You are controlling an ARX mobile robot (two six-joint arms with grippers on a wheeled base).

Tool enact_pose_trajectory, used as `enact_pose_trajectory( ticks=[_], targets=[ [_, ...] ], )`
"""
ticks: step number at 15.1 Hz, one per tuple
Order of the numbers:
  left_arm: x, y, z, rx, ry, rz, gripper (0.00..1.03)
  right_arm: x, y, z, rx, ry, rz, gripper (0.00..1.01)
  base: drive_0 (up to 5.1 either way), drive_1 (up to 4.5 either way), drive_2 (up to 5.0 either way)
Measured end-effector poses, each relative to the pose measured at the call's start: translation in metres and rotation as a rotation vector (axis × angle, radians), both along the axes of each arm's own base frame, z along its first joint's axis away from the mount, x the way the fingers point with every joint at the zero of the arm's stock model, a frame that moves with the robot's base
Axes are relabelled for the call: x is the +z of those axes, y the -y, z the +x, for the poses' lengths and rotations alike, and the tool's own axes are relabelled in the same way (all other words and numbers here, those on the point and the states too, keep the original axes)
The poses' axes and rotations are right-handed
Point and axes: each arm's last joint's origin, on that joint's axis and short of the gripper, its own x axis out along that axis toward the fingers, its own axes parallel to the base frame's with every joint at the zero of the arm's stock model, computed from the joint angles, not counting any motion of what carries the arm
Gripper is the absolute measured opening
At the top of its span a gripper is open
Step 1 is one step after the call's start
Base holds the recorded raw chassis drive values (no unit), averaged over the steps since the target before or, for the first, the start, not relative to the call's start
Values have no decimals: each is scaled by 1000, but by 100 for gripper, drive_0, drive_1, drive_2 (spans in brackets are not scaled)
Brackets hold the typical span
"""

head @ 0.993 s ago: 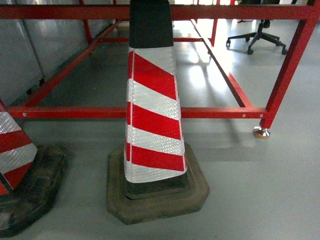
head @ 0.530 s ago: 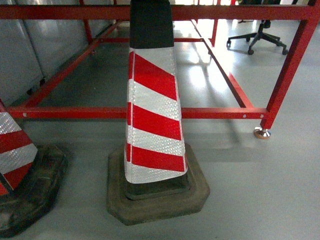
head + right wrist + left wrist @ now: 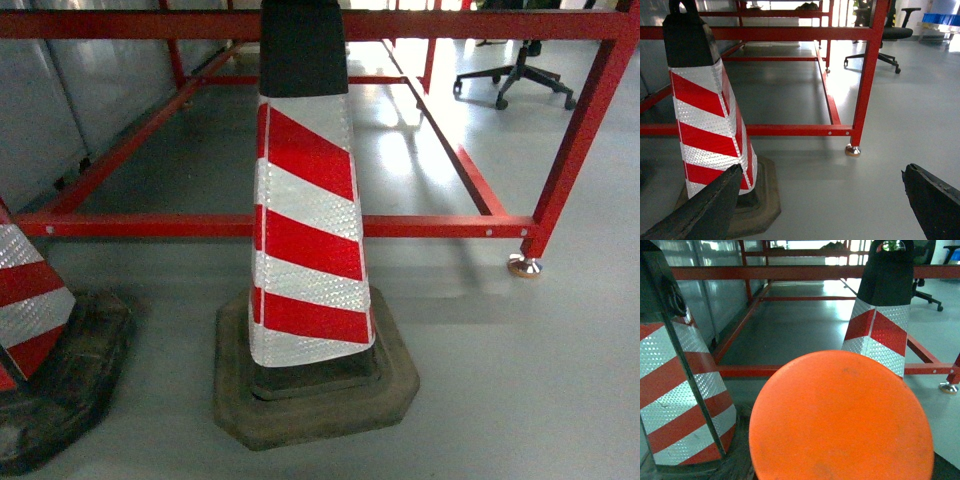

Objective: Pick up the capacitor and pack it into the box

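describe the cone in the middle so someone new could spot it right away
Start at the red metal frame running across the grey floor. Directly in front of its lower bar stands the middle cone, red-and-white striped with a black top on a dark square base. The cone at the left edge is cut off, so only this one shows whole.

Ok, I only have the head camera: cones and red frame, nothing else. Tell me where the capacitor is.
Observer: In the left wrist view the capacitor shows its flat orange top, filling the lower frame right up against the camera. The left tool is hidden.
Operator: Report the right tool.
Observer: The right tool is open, its fingers wide apart, with grey floor between them.
Operator: Find the box.
Observer: No pink box shows in any view. The right wrist view has only what look like blue bins far off.
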Motion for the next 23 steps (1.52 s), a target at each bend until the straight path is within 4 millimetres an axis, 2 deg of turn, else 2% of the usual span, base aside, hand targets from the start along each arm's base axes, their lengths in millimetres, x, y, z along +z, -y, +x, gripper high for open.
enact_pose_trajectory(
  ticks=[23],
  targets=[
    [0,0,0,0,-1,0,44,0,0,0,-2,0,1,98,0,0,0]
  ],
)
